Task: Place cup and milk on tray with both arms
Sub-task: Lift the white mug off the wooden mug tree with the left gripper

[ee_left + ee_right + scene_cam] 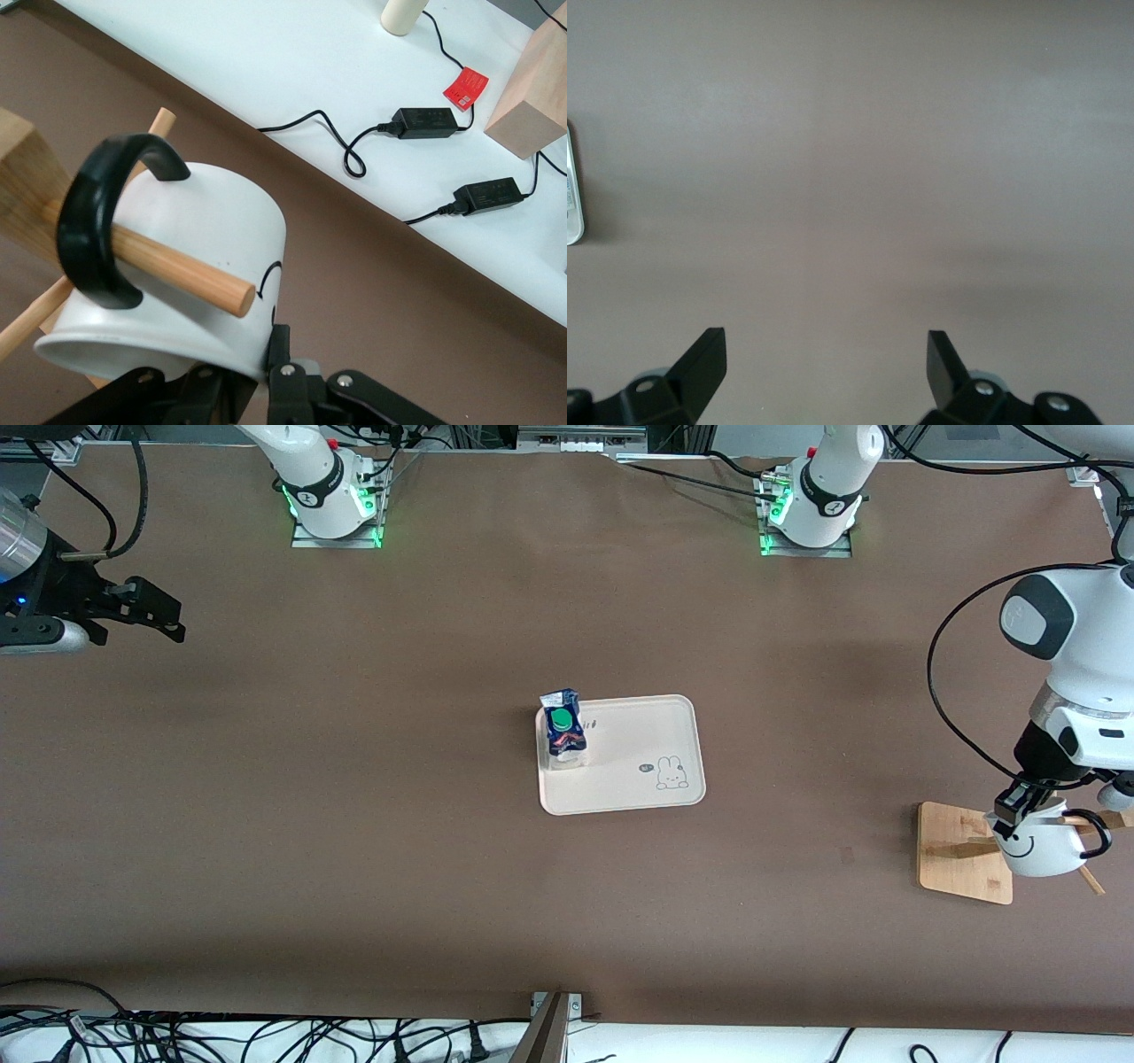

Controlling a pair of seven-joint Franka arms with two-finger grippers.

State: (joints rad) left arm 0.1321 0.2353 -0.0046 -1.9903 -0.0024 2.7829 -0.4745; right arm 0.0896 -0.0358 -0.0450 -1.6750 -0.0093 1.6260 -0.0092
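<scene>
One item left: milk (564,729) sits on tray (620,755). Left pincer (1019,808) clamps cup (1044,841) rim at rack (961,852), table's left-arm edge; slide handle (99,220) straight off peg (182,267). Right pincer (826,361) wide, waits over right-arm edge.

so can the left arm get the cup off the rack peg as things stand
Probably yes. The left gripper is already shut on the cup at its rim, and the peg through the handle ends free, so the cup could slide off.

I see two white arms with black joints, looping black cables, green-lit bases, and black grippers (146,609) with silver screws.
</scene>
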